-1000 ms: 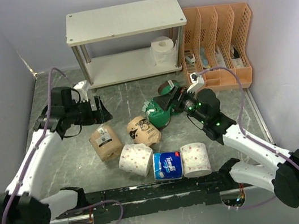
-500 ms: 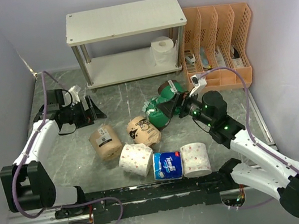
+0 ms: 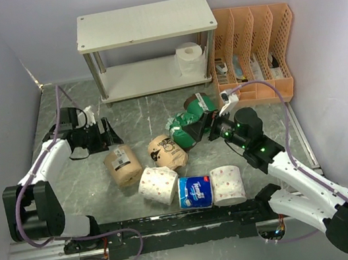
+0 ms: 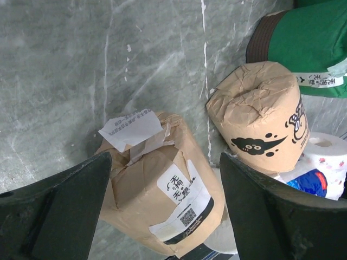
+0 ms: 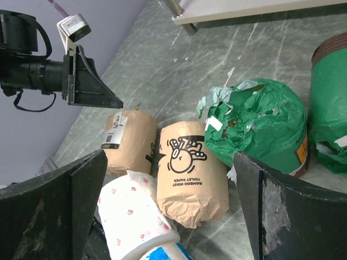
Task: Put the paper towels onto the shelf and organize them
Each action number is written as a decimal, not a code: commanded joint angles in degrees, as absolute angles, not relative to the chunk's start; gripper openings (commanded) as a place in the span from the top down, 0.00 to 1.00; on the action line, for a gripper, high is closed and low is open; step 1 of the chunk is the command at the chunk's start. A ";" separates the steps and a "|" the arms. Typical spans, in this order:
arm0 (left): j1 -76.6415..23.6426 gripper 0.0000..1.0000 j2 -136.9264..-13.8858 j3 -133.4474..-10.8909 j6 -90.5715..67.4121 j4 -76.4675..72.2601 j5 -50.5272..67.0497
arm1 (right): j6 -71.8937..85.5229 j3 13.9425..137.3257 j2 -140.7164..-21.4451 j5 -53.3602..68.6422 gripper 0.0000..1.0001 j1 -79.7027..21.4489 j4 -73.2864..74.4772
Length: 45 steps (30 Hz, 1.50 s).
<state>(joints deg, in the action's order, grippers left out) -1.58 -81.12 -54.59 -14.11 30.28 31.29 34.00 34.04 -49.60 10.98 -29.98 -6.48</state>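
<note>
The shelf (image 3: 143, 23) stands at the back with one white roll (image 3: 190, 59) on its lower board. Two brown-wrapped rolls (image 3: 122, 165) (image 3: 167, 151), two green rolls (image 3: 183, 135) (image 3: 198, 104), two white flowered rolls (image 3: 158, 184) (image 3: 227, 184) and a blue roll (image 3: 195, 192) lie on the table. My left gripper (image 3: 111, 135) is open and empty above the labelled brown roll (image 4: 157, 200). My right gripper (image 3: 195, 126) is open and empty over the green rolls, looking down on the cartoon-printed brown roll (image 5: 190, 168) and the torn green roll (image 5: 260, 124).
An orange slotted file organizer (image 3: 254, 50) stands right of the shelf. Purple-grey walls close in the left, back and right. A black rail (image 3: 176, 222) runs along the near edge. The left gripper also shows in the right wrist view (image 5: 89, 81).
The left arm has come down, and its gripper has shifted slightly left. The right wrist has drawn back a little toward the near edge. The rolls have not moved.
</note>
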 commanded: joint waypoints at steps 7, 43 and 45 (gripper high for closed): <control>-1.27 0.11 -78.35 -51.46 -12.57 31.84 33.16 | 34.04 31.69 -48.37 11.85 0.00 -30.04 -6.45; -11.92 0.60 -79.86 -51.29 -11.78 40.41 44.07 | 30.78 33.32 -52.80 17.64 0.00 -29.97 -4.83; -12.08 0.70 -78.87 -51.11 -11.66 41.06 44.57 | 30.09 33.96 -53.28 17.35 0.00 -29.98 -4.11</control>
<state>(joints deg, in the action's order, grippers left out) -11.00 -81.60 -51.81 -11.70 37.78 38.96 32.16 31.77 -52.60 17.17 -29.98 -5.04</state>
